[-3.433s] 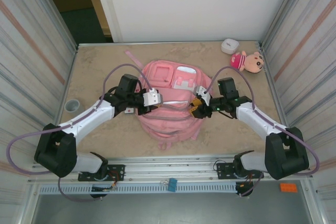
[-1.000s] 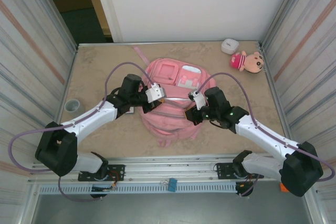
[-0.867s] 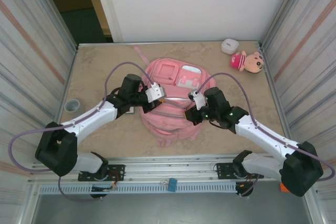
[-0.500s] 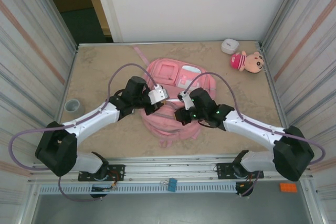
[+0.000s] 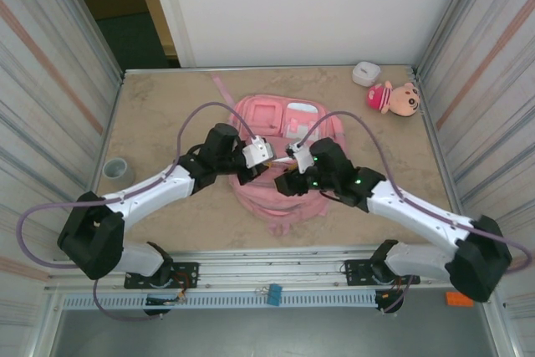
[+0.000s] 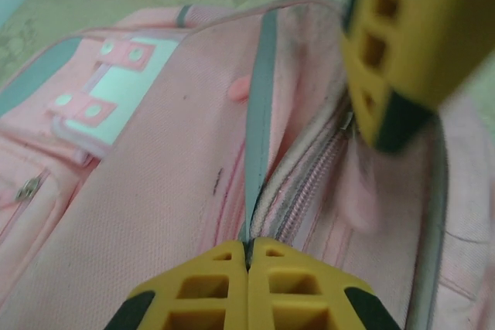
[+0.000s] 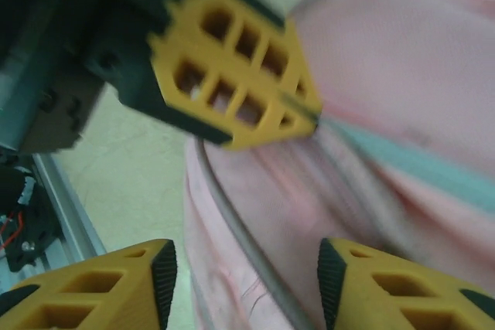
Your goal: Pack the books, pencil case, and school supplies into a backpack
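The pink backpack (image 5: 282,135) lies flat in the middle of the table, front pockets facing up. My left gripper (image 5: 253,173) is over its lower middle, and its yellow fingers (image 6: 247,280) are shut on the grey-blue trim strip (image 6: 261,106) beside the main zipper (image 6: 309,183). My right gripper (image 5: 287,183) hovers just right of it, open (image 7: 247,287), over pink fabric and grey piping (image 7: 232,226). The left gripper's fingers (image 7: 232,90) fill the top of the right wrist view, still pinching the trim. The book is out of view.
A pink-hatted plush doll (image 5: 394,98) and a small white case (image 5: 365,73) sit at the back right corner. A grey tape roll (image 5: 114,168) lies by the left wall. Metal walls close in both sides.
Both arms have moved inward over the backpack. The right gripper shifted slightly left and up, still just beside the left gripper. The left gripper stays shut on the trim.
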`<state>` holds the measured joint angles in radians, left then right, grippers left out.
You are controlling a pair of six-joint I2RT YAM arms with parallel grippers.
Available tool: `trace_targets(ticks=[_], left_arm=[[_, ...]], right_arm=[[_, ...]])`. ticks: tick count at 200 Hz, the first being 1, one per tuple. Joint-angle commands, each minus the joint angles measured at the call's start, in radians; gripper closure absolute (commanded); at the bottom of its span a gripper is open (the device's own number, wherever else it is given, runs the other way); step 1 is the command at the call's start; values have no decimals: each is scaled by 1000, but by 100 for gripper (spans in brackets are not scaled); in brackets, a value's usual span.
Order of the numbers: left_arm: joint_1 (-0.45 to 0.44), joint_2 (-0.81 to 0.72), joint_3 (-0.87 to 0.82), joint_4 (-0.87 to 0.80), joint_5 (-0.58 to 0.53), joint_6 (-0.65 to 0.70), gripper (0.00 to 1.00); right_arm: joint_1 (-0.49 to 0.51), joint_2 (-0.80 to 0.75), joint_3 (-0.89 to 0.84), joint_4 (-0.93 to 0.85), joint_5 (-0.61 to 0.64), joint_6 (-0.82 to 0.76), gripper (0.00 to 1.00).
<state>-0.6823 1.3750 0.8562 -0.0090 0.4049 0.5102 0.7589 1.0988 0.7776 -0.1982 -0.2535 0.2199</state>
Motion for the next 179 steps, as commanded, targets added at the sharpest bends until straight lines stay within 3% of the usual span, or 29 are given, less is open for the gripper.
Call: trace_targets(ticks=[1,53,137,179], left_arm=[[-7,-53,-6,85,99,-32,100],[-7,-57,-9,76,122,-24,100],[24,-67,-14,54,117,-3,100],[26,-55,-8,53,121,-1,100]], right_arm=[[-57,-69,54,-128,-4,-231,42],[-112,11,120,-232,-60,-675,36],[-338,96,152,-308,-255,-928,36],[-355,177,192,-309,-303,-964,43]])
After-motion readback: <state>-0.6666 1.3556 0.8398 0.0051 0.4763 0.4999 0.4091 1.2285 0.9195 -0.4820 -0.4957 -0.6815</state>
